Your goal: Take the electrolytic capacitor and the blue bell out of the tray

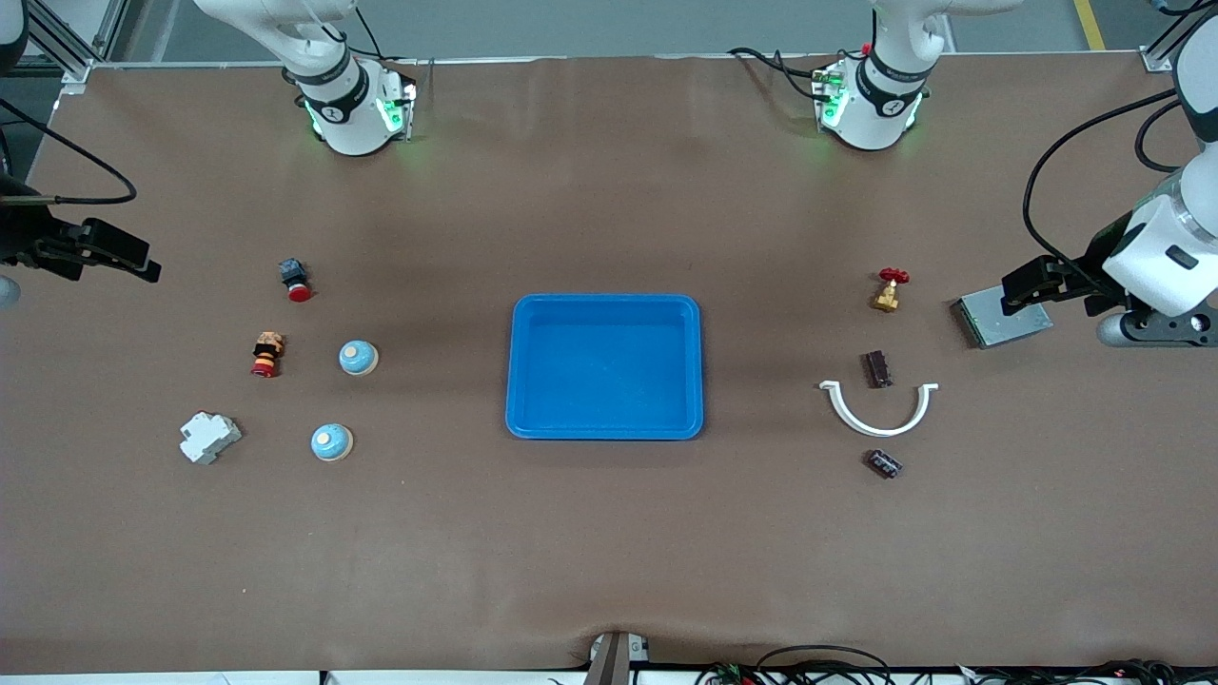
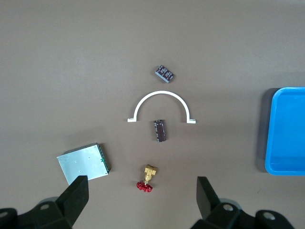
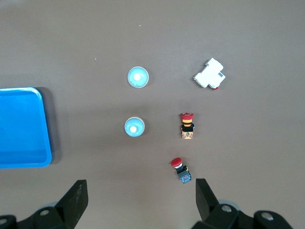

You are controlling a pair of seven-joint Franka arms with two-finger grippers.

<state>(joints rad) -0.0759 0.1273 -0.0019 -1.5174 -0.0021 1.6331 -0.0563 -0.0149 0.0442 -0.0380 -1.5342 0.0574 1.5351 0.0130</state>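
Over at the right arm's end of the table, the right gripper (image 1: pixel 105 255) hangs with fingers spread wide, gripping nothing. 2 blue bells sit between it and the blue tray (image 1: pixel 605 428): one bell (image 1: pixel 359 357) farther from the front camera, the other bell (image 1: pixel 332 441) nearer. The tray lies bare in the middle. Toward the left arm's end, 2 dark capacitors flank a white arc (image 1: pixel 877 409): one capacitor (image 1: pixel 877 369) just outside the open end, the other capacitor (image 1: pixel 883 463) nearer the front camera. The left gripper (image 1: pixel 1032 285) hovers over a metal plate (image 1: pixel 990 323), jaws wide apart, holding nothing
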